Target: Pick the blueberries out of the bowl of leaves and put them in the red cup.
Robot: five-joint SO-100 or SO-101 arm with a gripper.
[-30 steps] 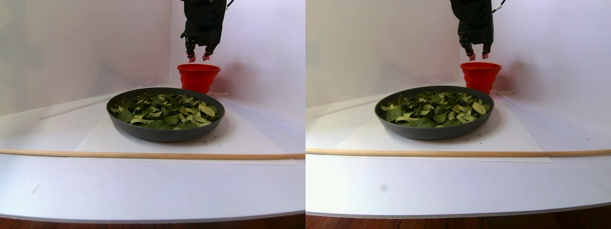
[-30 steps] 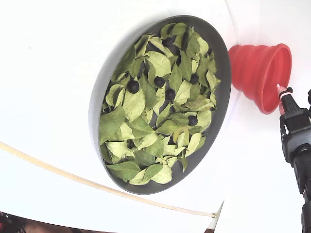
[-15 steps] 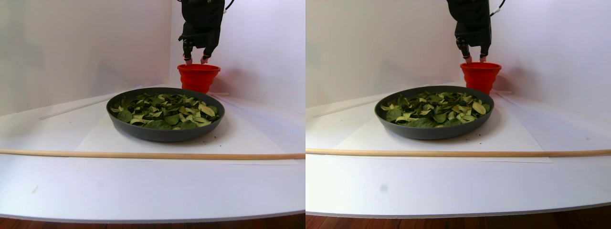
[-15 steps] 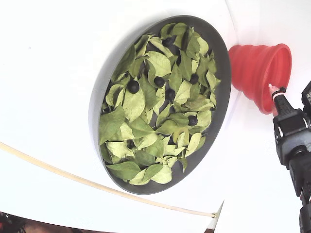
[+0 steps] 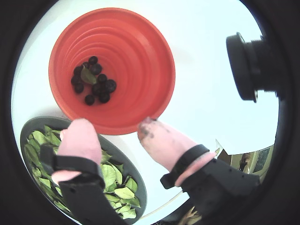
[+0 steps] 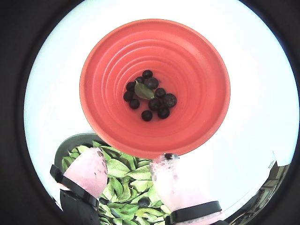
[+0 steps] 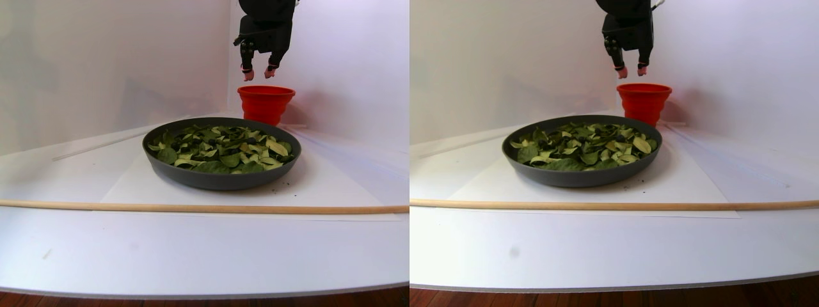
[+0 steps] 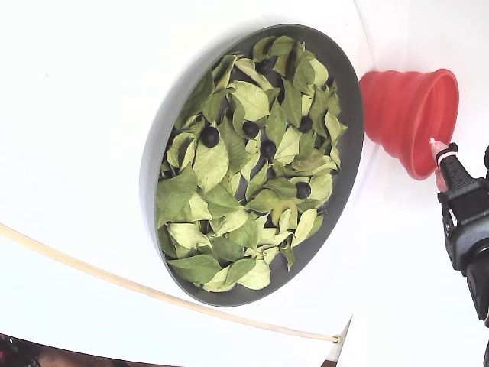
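My gripper (image 6: 130, 171) spread, empty, above red cup (image 6: 197, 61) rim. Cup holds about 10 blueberries (image 6: 157, 104), 1 leaf (image 6: 143, 90). Bowl (image 8: 348, 115) beside cup: many leaves (image 8: 210, 164), about 6 berries visible.

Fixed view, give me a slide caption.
Open claw beside the red cup; blueberries remain among leaves in the bowl.

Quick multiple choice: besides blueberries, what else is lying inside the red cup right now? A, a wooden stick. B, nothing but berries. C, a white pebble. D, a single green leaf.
D: in both wrist views one small green leaf lies among the blueberries at the bottom of the red cup, with nothing else in there.
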